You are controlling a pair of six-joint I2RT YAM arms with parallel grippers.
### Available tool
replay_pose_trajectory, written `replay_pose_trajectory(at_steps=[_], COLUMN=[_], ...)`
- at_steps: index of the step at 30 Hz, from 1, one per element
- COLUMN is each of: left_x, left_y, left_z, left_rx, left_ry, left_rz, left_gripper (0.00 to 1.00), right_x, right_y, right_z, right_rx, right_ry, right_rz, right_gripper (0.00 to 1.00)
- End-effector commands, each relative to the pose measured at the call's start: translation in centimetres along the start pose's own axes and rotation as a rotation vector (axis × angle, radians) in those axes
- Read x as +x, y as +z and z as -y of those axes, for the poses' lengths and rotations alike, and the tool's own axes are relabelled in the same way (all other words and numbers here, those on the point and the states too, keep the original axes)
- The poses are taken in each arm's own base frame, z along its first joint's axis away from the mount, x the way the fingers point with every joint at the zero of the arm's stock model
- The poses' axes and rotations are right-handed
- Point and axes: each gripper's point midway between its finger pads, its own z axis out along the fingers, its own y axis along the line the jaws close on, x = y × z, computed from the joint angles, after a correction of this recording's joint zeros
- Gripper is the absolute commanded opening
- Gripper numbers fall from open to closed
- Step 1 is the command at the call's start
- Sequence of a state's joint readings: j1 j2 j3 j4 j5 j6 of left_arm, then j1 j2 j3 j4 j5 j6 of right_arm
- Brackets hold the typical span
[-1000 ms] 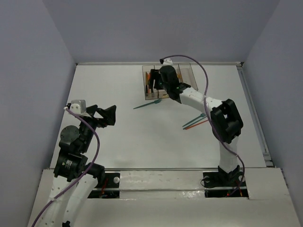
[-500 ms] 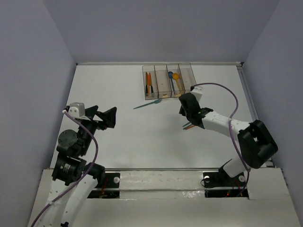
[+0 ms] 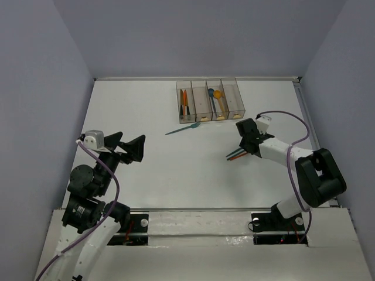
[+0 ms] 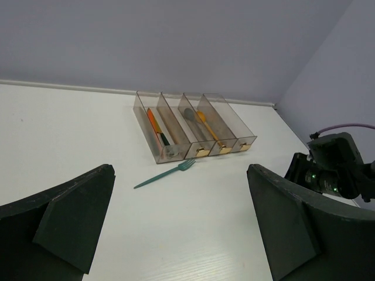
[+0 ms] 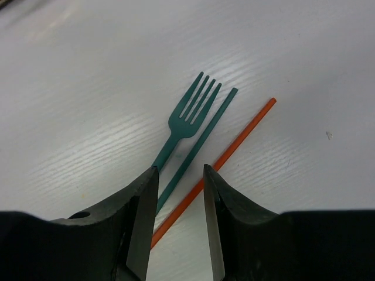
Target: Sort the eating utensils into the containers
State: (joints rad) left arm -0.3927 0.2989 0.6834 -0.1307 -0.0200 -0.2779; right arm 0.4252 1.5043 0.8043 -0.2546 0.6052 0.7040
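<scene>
The containers, a row of clear bins, stand at the back of the table. Orange and dark utensils lie in the leftmost bin. A blue spoon and an orange spoon lie in the third bin from the left. A lone teal fork rests just in front of the bins. My right gripper hangs open low over a teal fork, a thin teal handle and an orange handle. Its jaws straddle the two thin handles. My left gripper is open and holds nothing.
The table's right edge rail runs close to the right arm. Grey walls enclose the table on three sides. The right gripper's body shows at the right of the left wrist view.
My right arm has pulled back from above the containers and come down over the utensils at the right. Its jaws have narrowed. The left arm has barely shifted.
</scene>
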Motion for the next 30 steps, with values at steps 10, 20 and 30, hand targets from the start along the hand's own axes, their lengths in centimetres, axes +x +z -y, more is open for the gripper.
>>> replay_pose_trajectory(at_steps=[10,20,30], left_x=[-2.8,-2.8,-2.7], left_y=[-0.6,-0.6,-0.5], left_z=[1.1,1.1,1.0], left_rx=[0.036,0.032,0.03], left_ry=[0.003,0.003,0.003], left_rz=[0.079,0.079,0.078], left_gripper=[0.99,0.99,0.99], right_x=[-0.4,-0.3,0.0], right_y=[1.3,1.8,2.4], right_z=[-2.3,-3.2,-4.2], right_rx=[-0.059,-0.079,-0.115], right_ry=[0.014,0.002,-0.01], right_rz=[-0.02,-0.025,-0.036], right_gripper=[0.4,0.39,0.27])
